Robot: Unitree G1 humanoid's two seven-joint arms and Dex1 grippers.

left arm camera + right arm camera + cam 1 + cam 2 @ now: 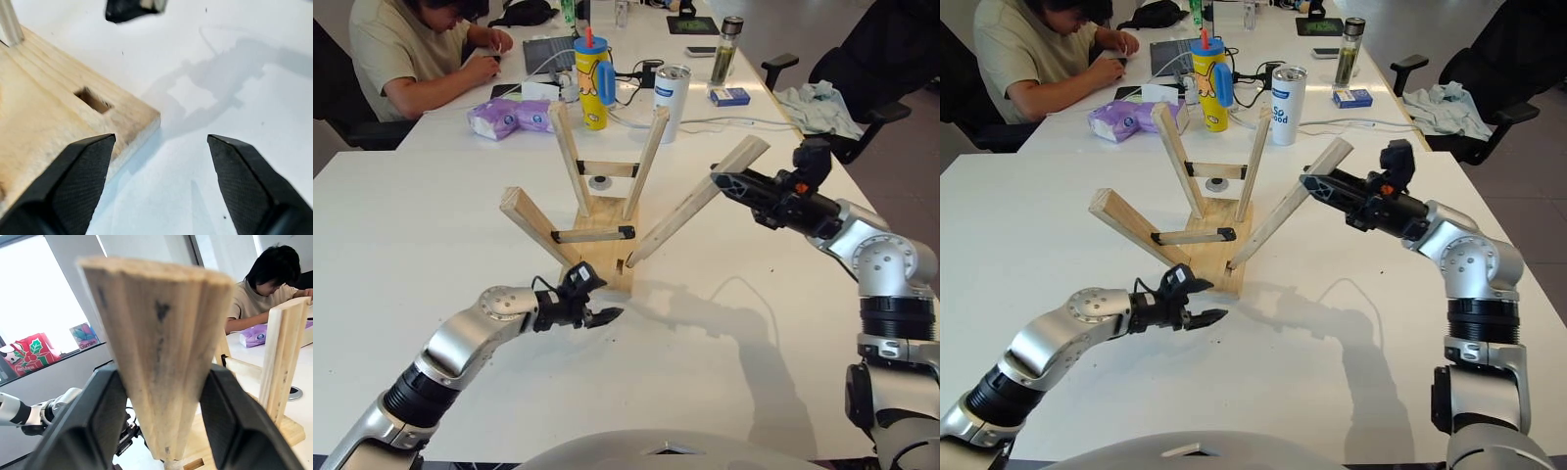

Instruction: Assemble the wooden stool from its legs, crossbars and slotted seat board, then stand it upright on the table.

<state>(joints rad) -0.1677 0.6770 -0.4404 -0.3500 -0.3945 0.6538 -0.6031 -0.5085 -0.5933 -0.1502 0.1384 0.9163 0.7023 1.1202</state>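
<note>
**A:** The stool (602, 211) sits upside down mid-table (431, 245). The seat board (607, 257) lies flat and four legs splay upward. See the right gripper (722, 182)? It's clenched on the upper part of the near right leg (690, 204), with a pad on each narrow edge.

**B:** And the left gripper (609, 318) is partly open, holding nothing. It's low over the table, just beside the board's near corner. From its wrist I can see an empty slot (93, 99) close to that corner.

**A:** So how would you say it handles?

**B:** Light, I'd guess. It's pale softwood, stiff and dry, so the rubber pads shouldn't slip. The joints worry me more. They look like push-fits, and I can't tell whether the gripped leg's foot is fully home in the board.

**A:** Gripping that high gives plenty of leverage.

**B:** Good for steering the foot in, risky for prying it back out. To press it home I'd hold lower, near the board.

**A:** And for turning it upright?

**B:** Not by the board. It's flat on the table with only a thin edge to pinch. I'd take two legs close to a crossbar (594, 234), where the frame is stiffest, and turn them together.
</note>
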